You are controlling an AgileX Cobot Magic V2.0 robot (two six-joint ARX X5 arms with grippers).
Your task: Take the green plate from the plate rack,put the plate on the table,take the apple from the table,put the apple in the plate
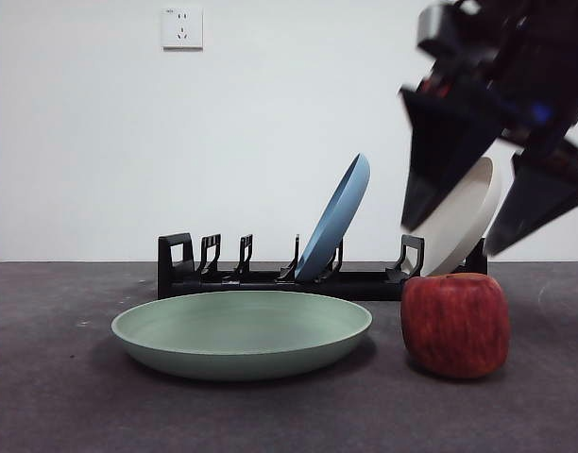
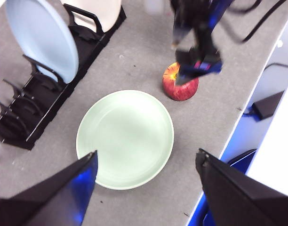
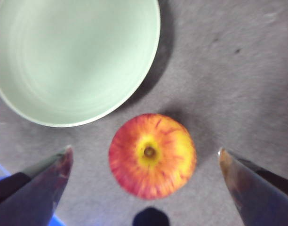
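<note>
I count three plates: one green plate (image 1: 242, 332) flat beside my right fingers (image 3: 40, 183), one blue plate (image 1: 336, 219) and one beige plate (image 1: 459, 226) racked beyond them. One apple (image 3: 152, 155) below my right fingers. One plate rack (image 1: 270, 276).

Even, soft overhead light throughout; the apple (image 3: 152, 155) looks slightly blurred, with faint shadows beneath it.

The green plate (image 1: 242, 332) lies flat on the table (image 1: 62, 396), in front of the plate rack (image 1: 270, 278). The apple (image 1: 455, 324) sits just beside it on the right, apart from its rim. In the rack's right half stand the blue plate (image 1: 336, 219) and the beige plate (image 1: 459, 226), leaning.
</note>
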